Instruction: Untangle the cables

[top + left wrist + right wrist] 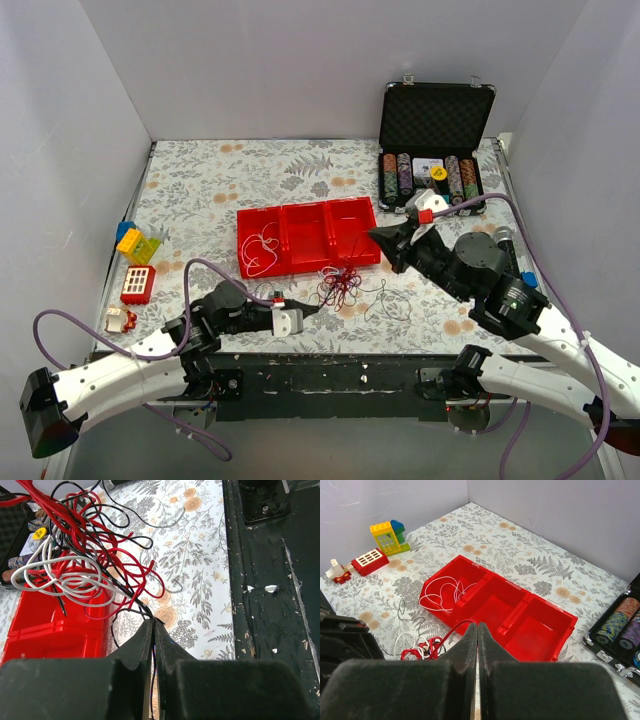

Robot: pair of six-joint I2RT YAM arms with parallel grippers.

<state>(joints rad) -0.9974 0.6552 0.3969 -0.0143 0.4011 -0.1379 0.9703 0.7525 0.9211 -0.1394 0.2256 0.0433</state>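
Left wrist view shows the left gripper (153, 626) pinched closed on black strands of the cables (85, 555), tangled just near of the red tray (305, 238). The right gripper (477, 627), also closed, nips a red strand over the tray's near edge.

Bright, even overhead light; soft shadows (wrist foregrounds slightly blurred).

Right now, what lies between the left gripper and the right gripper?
The tangled cables, mostly red, held up above the table; the top external view shows this.
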